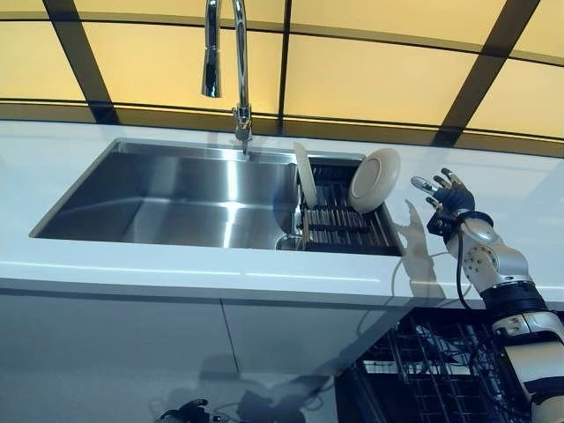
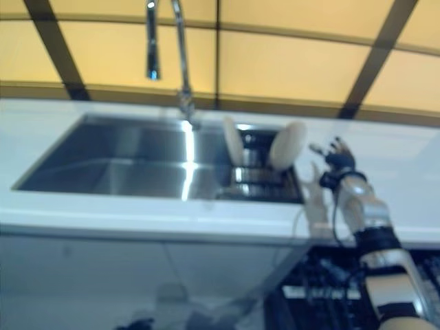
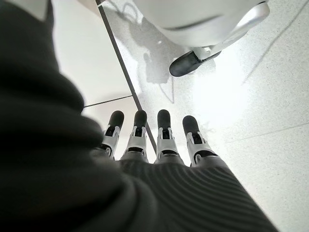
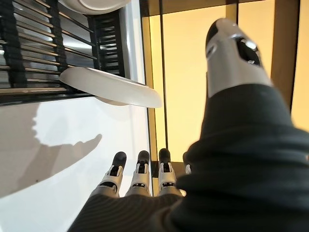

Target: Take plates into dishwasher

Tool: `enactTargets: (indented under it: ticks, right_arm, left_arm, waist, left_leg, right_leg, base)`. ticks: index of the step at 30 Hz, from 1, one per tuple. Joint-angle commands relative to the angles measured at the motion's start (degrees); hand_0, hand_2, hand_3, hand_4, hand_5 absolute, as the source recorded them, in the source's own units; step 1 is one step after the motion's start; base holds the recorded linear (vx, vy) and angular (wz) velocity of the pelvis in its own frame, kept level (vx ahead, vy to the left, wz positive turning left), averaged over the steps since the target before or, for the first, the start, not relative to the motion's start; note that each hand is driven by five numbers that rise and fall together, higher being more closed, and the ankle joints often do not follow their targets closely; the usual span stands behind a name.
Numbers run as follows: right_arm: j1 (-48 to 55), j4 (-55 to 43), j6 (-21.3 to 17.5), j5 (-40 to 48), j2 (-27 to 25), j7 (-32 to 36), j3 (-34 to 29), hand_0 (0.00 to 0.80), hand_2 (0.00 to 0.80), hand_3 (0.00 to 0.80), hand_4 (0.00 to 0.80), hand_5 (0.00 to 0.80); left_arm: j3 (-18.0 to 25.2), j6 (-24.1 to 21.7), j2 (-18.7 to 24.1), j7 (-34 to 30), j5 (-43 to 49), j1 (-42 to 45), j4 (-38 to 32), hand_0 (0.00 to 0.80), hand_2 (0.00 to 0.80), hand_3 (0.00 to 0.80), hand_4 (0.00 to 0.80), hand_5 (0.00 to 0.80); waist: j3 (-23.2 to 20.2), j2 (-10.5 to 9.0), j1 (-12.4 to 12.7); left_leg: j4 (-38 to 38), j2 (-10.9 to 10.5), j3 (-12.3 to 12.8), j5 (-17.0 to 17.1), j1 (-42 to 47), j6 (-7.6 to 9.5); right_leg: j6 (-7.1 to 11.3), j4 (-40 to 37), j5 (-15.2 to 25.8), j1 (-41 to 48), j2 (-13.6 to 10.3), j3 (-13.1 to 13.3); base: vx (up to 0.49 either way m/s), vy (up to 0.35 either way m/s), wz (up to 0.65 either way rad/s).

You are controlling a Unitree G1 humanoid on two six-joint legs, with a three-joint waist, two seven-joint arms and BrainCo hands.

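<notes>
The right hand [image 1: 451,196] is held spread at centre right; the nearer plate [image 1: 374,180] is seen just to its left, leaning tilted in the rack [image 1: 339,220].

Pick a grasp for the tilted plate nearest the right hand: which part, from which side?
Judging by its pose, take the tilted plate by its upper right rim, coming from the countertop side. It leans in the rack with that edge overhanging the sink's right rim, toward the open right hand. The upright plate blocks the left.
</notes>
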Motion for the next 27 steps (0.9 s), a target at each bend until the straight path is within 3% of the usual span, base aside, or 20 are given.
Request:
enactTargets:
  ticks: [1, 14, 27]
  right_arm:
    - [-8.5, 3.7, -0.5, 1.5, -1.6, 1.3, -1.1, 0.0, 0.0, 0.0, 0.0, 0.0]
    - [-13.1, 7.6, 6.3, 3.9, -6.8, 8.5, 3.1, 0.0, 0.0, 0.0, 0.0, 0.0]
    - [-15.8, 10.1, 6.0, 5.4, -7.7, 7.7, 2.9, 0.0, 0.0, 0.0, 0.0, 0.0]
  left_arm:
    - [-3.7, -0.5, 0.3, -0.1, -0.1, -2.9, 2.0, 0.0, 0.0, 0.0, 0.0, 0.0]
    - [-3.5, -0.3, 3.0, 0.1, 0.0, -3.8, 0.3, 0.0, 0.0, 0.0, 0.0, 0.0]
    - [-3.6, -0.7, 4.1, 0.5, -1.0, -3.9, -0.1, 0.0, 0.0, 0.0, 0.0, 0.0]
  waist:
    - [0.3, 0.12, 1.6]
    - [2.7, -1.85, 2.1]
    - [4.2, -2.12, 2.5]
  left_leg:
    - [0.2, -1.9, -0.9, -6.4, -1.7, 2.08]
    - [0.2, -1.6, -1.1, -6.5, -2.5, 2.93]
    - [0.2, -1.7, -0.7, -6.9, -2.7, 3.85]
  right_leg:
    - [3.25, 3.8, -7.5, 1.3, -1.6, -5.0]
    - [4.16, 6.7, -7.3, -1.2, -1.9, -5.2]
    - [5.33, 9.1, -6.6, -2.8, -2.7, -5.6]
  base:
    - [0.016, 0.026, 0.03]
    - [0.012, 0.022, 0.0]
    - [0.035, 0.049, -0.02]
